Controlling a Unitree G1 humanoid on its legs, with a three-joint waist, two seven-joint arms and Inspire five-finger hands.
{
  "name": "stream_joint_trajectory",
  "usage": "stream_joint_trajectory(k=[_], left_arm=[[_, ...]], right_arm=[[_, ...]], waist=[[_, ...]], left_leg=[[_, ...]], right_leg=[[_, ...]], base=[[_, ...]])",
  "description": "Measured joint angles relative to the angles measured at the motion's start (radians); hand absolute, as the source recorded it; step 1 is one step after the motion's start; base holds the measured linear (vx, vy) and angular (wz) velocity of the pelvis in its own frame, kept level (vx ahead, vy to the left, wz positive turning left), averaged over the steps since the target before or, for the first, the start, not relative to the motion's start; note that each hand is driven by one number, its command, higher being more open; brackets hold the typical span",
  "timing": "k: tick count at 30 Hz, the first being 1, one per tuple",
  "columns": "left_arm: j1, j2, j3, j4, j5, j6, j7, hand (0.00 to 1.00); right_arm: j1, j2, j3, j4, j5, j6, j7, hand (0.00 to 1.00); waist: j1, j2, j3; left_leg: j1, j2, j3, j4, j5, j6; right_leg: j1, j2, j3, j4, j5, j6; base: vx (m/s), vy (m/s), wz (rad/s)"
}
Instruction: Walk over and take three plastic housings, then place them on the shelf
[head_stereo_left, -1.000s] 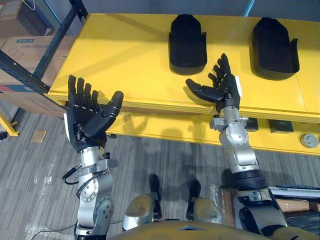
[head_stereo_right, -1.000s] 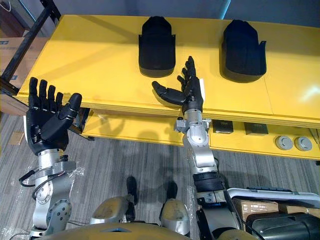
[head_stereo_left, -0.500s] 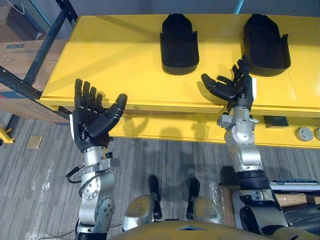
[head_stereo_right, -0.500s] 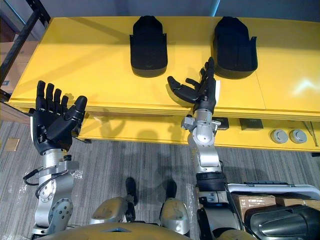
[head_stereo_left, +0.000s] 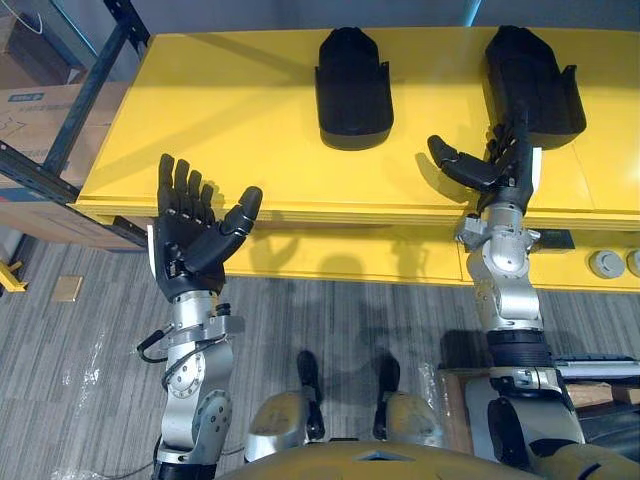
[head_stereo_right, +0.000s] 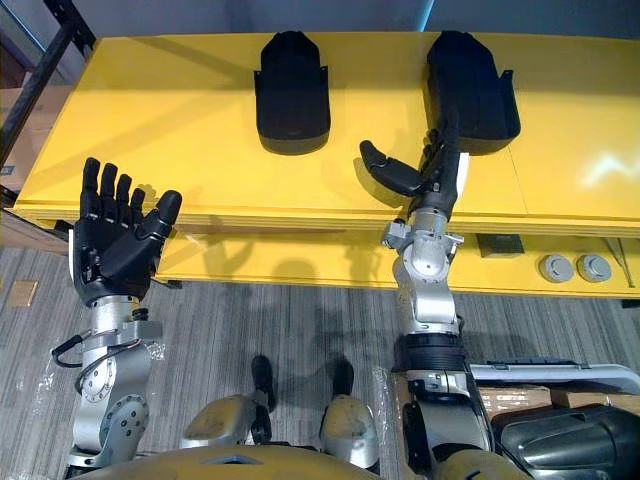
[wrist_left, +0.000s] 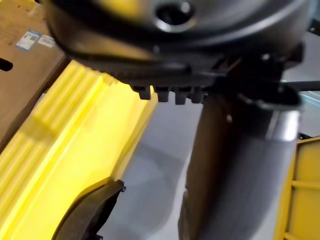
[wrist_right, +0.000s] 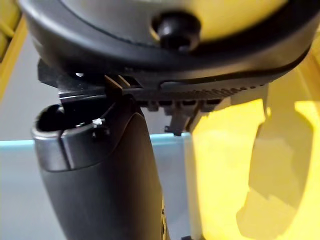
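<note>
Two black plastic housings lie on the yellow table (head_stereo_left: 230, 110): one (head_stereo_left: 351, 88) near the middle, another (head_stereo_left: 530, 86) further right. My right hand (head_stereo_left: 497, 165) is open above the table's front part, thumb spread toward the middle housing, fingertips at the near end of the right housing. Whether they touch it I cannot tell. My left hand (head_stereo_left: 192, 235) is raised open, palm facing inward, in front of the table's near edge, holding nothing. The right housing (head_stereo_right: 471, 90) and right hand (head_stereo_right: 428, 172) also appear in the right eye view.
A dark blue rack frame (head_stereo_left: 70, 130) and cardboard boxes (head_stereo_left: 40, 100) stand at the left of the table. Round silver fittings (head_stereo_left: 606, 264) sit on the lower yellow shelf at the right. Grey floor lies below.
My right hand has moved forward and to the right, from beside the middle housing to the near end of the right housing. The camera has shifted. The left hand stays open.
</note>
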Motion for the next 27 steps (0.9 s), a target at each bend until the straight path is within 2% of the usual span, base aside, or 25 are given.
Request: stream_joint_trajectory(k=[11,16,19,22,27], left_arm=[[0.0,0.0,-0.006,0.0,0.0,0.005,0.0,1.0],[0.001,0.0,-0.006,0.0,0.0,0.014,-0.002,1.0],[0.002,-0.001,-0.007,-0.001,0.0,0.014,-0.017,1.0],[0.019,-0.005,0.0,-0.01,0.0,0.014,-0.023,1.0],[0.02,-0.01,0.004,-0.014,0.002,0.012,-0.067,1.0]], right_arm=[[-0.001,-0.012,-0.002,0.015,-0.034,0.004,0.004,1.0],[0.001,-0.025,-0.001,0.014,-0.033,0.002,0.038,1.0],[0.051,-0.024,0.002,-0.034,-0.034,-0.02,0.071,1.0],[0.207,0.007,0.025,-0.219,-0.034,-0.068,0.117,1.0],[0.38,0.071,0.052,-0.362,-0.033,-0.15,0.138,1.0]], waist=[[-0.012,0.011,-0.003],[-0.013,0.019,-0.005],[-0.012,0.029,-0.011],[-0.011,0.04,-0.02],[-0.019,0.03,-0.068]], left_leg=[[0.004,0.0,0.004,0.0,0.0,0.0],[0.005,0.001,0.004,0.0,-0.001,-0.001],[0.005,0.001,0.006,0.0,-0.002,-0.001],[0.013,0.003,0.012,0.0,-0.009,-0.003],[0.036,0.009,0.035,-0.001,-0.03,-0.008]], right_leg=[[0.0,0.0,0.005,0.004,-0.001,-0.001],[0.0,0.0,0.005,0.006,-0.002,-0.002],[0.001,0.001,0.006,0.003,-0.002,-0.002],[0.012,0.004,0.008,-0.009,-0.002,-0.002],[0.04,0.012,0.018,-0.039,-0.001,-0.001]], base=[[0.0,0.0,0.0],[0.0,0.0,0.0],[0.0,0.0,0.0],[0.0,0.0,-0.04],[0.04,-0.012,-0.13]])
